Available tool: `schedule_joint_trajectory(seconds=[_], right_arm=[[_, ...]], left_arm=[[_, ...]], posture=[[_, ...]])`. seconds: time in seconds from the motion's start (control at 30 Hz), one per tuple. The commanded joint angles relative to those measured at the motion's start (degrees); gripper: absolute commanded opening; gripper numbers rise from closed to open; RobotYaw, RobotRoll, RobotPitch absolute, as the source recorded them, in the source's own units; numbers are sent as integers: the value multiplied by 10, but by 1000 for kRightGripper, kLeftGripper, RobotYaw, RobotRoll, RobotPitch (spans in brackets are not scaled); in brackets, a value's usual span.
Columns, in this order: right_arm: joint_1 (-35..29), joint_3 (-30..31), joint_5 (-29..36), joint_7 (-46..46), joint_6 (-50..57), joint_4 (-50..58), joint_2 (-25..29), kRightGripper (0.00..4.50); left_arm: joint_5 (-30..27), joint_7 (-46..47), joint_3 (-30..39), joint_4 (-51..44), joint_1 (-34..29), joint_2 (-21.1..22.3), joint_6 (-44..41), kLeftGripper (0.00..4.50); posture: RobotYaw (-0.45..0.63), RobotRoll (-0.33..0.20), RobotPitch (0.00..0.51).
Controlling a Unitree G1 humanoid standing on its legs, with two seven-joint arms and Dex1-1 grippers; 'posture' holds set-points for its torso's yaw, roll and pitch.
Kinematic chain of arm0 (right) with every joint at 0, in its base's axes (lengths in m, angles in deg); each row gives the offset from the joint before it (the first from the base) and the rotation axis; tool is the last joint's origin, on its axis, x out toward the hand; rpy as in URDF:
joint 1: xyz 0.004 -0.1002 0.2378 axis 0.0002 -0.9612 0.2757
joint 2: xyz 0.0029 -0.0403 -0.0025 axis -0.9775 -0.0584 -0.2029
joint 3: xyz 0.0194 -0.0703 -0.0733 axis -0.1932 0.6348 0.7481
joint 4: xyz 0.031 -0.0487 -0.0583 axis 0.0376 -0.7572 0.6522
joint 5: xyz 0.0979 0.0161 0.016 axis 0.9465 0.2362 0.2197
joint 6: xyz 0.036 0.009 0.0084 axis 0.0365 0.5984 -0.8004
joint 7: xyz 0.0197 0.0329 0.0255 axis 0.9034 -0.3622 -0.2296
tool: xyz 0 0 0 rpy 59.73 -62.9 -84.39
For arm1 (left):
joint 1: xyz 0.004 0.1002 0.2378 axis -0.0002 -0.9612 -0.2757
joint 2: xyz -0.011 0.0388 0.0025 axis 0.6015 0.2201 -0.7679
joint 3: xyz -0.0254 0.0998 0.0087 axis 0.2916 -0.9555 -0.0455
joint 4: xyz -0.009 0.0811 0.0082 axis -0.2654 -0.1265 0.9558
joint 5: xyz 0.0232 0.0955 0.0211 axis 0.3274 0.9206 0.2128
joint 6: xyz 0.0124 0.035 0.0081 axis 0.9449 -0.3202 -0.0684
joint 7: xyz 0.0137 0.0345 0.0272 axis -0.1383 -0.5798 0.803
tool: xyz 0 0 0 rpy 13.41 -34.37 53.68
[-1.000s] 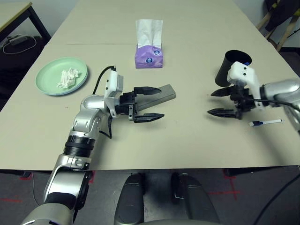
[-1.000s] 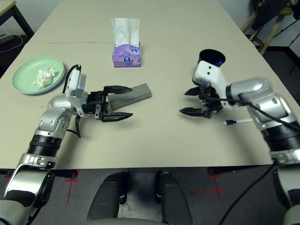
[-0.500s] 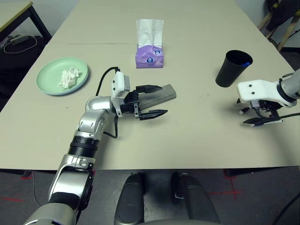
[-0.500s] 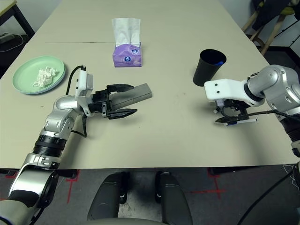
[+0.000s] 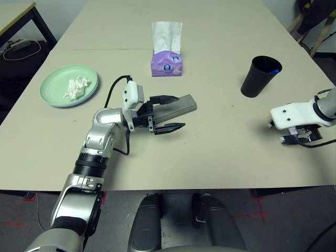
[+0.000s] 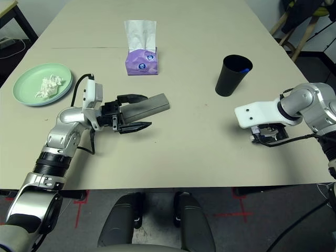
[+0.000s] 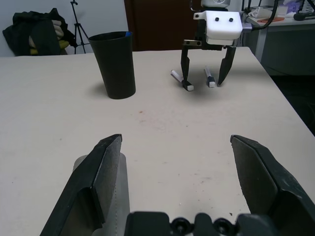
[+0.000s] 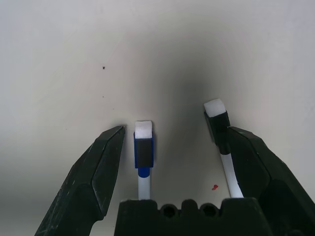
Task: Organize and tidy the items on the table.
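Swinging out and tipping downward, the right gripper [image 8: 170, 157] now straddles two pens [image 8: 143, 147] on the desk [image 5: 220, 131], fingers spread. Left gripper [image 5: 167, 112], spread, flanks the grey case [image 5: 176, 106]. Tissue wad [image 5: 76, 87] sits on the green plate [image 5: 52, 94]; pens remain.

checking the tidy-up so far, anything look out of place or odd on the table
Two white pens lie loose on the beige table beneath the open right end effector, not in the black cup. A crumpled white tissue wad sits on the pale-green round plate.
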Motion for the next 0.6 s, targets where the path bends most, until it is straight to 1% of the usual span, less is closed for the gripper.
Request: schedule_joint_trajectory(seconds=[0.03, 0.2, 0.4, 0.6], right_arm=[[-16, -3, 2, -12, -10, -6, 4, 4500], [-15, -6, 2, -18, -22, -14, 14, 4500], [4, -10, -3, -22, -35, -21, 22, 4500], [-15, -17, 9, -34, -33, -5, 36, 4500]], left_arm=[[2, 2, -4, -14, -10, 6, -5, 4473], [2, 5, -3, -12, -9, 7, -5, 4473], [3, 9, -5, -7, -9, 3, -2, 4473], [4, 11, -6, -4, -8, 0, 0, 4473]], posture=[[79, 0, 195], [75, 0, 196], [66, 0, 196], [61, 0, 195]])
